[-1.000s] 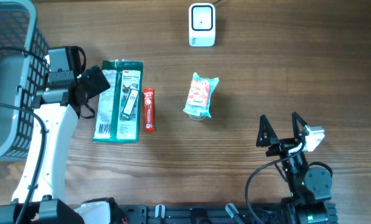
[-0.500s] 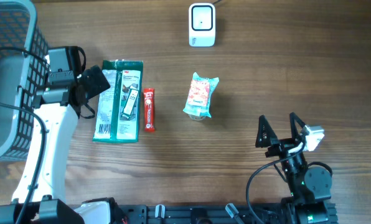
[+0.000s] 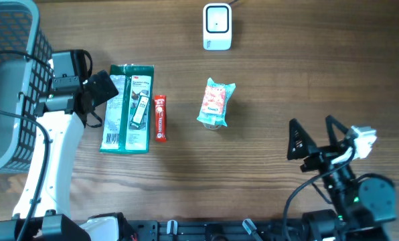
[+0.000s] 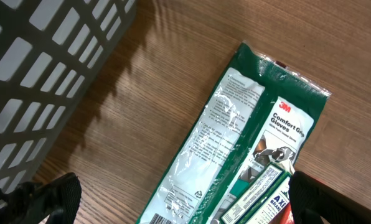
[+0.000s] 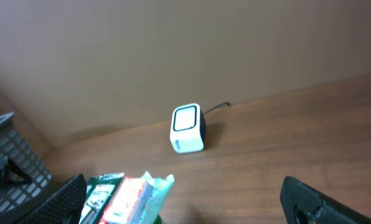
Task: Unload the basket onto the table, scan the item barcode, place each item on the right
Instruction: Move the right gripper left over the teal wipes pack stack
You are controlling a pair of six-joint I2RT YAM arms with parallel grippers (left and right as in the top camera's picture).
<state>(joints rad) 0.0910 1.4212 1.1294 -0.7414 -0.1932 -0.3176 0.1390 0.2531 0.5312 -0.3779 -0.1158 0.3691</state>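
Note:
Four items lie on the wooden table: a green glove package (image 3: 126, 108), a small green and white box on top of it, a thin red bar (image 3: 160, 118) just right of the package, and a teal and pink snack packet (image 3: 216, 102) at the centre. The white barcode scanner (image 3: 217, 27) stands at the far edge, also in the right wrist view as the scanner (image 5: 187, 128). My left gripper (image 3: 100, 90) hovers open over the package's left edge. In the left wrist view the package (image 4: 235, 143) lies between the spread fingers (image 4: 39, 199). My right gripper (image 3: 316, 137) stands open and empty at the near right, well away from the items.
A dark mesh basket (image 3: 12, 87) fills the far left, close behind my left arm; its wall is the basket (image 4: 42, 74) in the left wrist view. The scanner's cable runs off the far edge.
My right gripper has shifted to the right, still open. The left arm and all four items have stayed put.

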